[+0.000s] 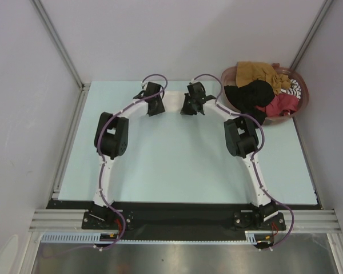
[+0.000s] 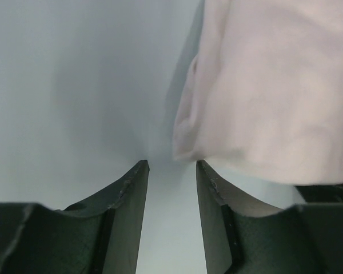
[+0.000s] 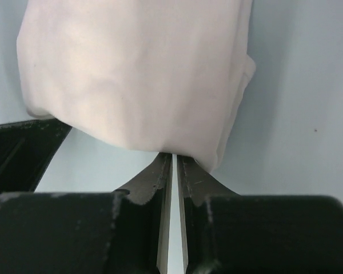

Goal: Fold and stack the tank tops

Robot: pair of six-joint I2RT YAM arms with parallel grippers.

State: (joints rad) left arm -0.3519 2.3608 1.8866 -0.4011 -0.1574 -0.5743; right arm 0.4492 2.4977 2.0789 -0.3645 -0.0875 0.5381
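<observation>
A white tank top (image 1: 174, 103) lies folded at the far middle of the table, between my two grippers. My left gripper (image 1: 160, 106) is open and holds nothing; in the left wrist view (image 2: 171, 165) the white cloth (image 2: 274, 91) lies just beyond its right fingertip. My right gripper (image 1: 188, 107) is shut, and in the right wrist view (image 3: 175, 155) its tips pinch the near edge of the white cloth (image 3: 137, 74). More tank tops, mustard-brown (image 1: 255, 72), black (image 1: 247, 94), red (image 1: 283, 104) and striped (image 1: 294, 88), are piled in the basket.
The round reddish-brown basket (image 1: 304, 96) stands at the back right corner of the pale table (image 1: 177, 165). Grey walls and metal frame posts close in the back and both sides. A black base rail (image 1: 183, 216) runs along the near edge.
</observation>
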